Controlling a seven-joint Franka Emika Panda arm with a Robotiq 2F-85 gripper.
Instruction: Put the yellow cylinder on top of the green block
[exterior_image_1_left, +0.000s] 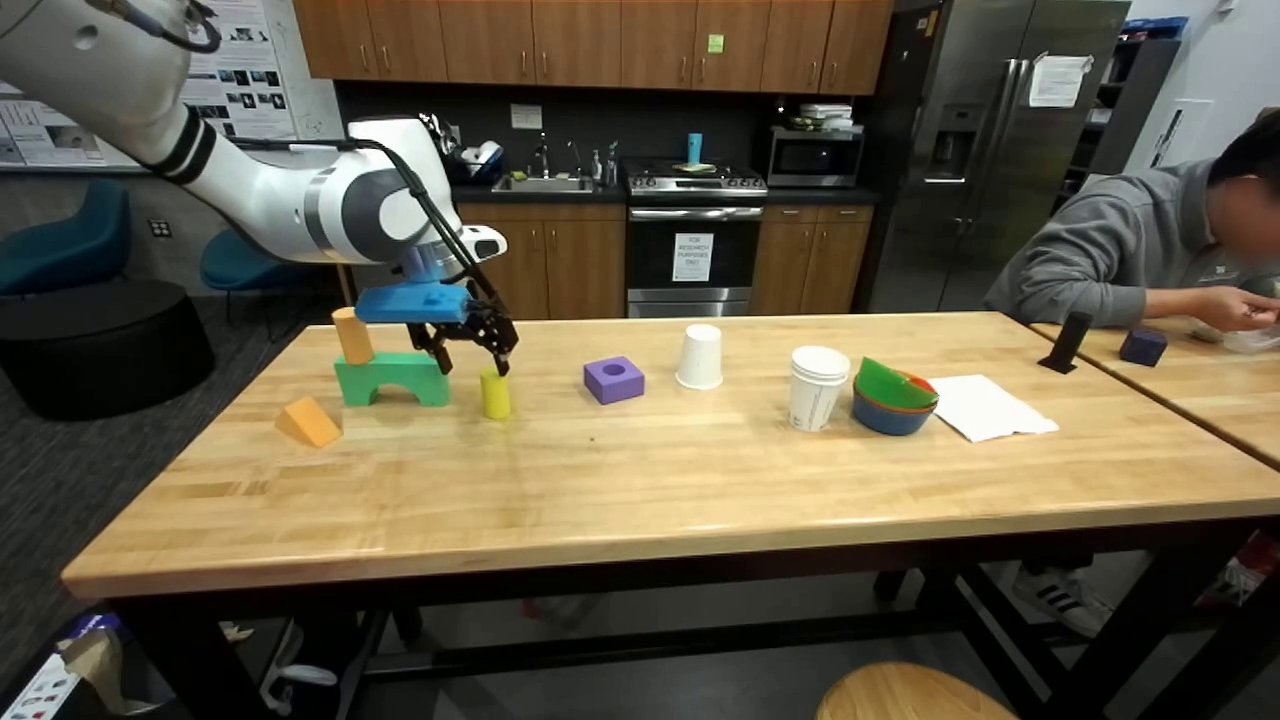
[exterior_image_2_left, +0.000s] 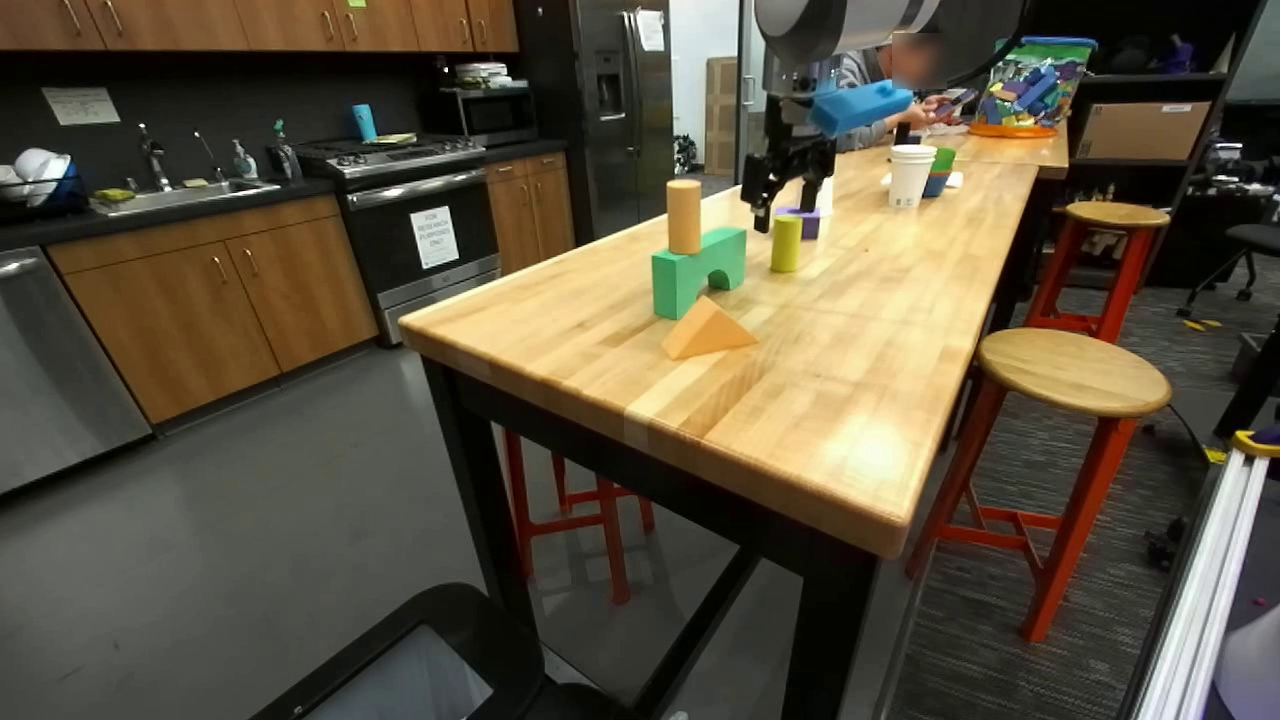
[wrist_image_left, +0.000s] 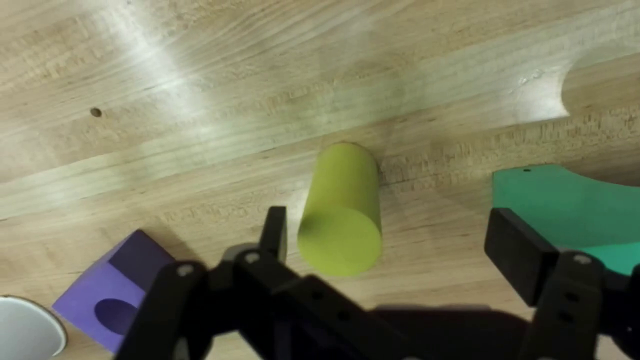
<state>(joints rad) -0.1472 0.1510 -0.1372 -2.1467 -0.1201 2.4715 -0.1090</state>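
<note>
The yellow cylinder (exterior_image_1_left: 495, 395) stands upright on the table, also in an exterior view (exterior_image_2_left: 786, 245) and the wrist view (wrist_image_left: 345, 215). The green block (exterior_image_1_left: 392, 376) is an arch beside it, also in an exterior view (exterior_image_2_left: 690, 270); only its end shows in the wrist view (wrist_image_left: 555, 205). An orange-tan cylinder (exterior_image_1_left: 352, 335) stands upright on one end of the green block. My gripper (exterior_image_1_left: 472, 366) is open and empty, just above the yellow cylinder. In the wrist view the gripper (wrist_image_left: 392, 242) has the cylinder between its fingers, nearer the left one, apart from both.
An orange triangular block (exterior_image_1_left: 310, 422) lies near the green block. A purple block (exterior_image_1_left: 613, 380) with a hole lies on the cylinder's other side. Farther along are an upturned white cup (exterior_image_1_left: 700, 357), stacked cups (exterior_image_1_left: 817, 388), bowls (exterior_image_1_left: 893, 400) and white paper (exterior_image_1_left: 988, 408). A person sits beyond.
</note>
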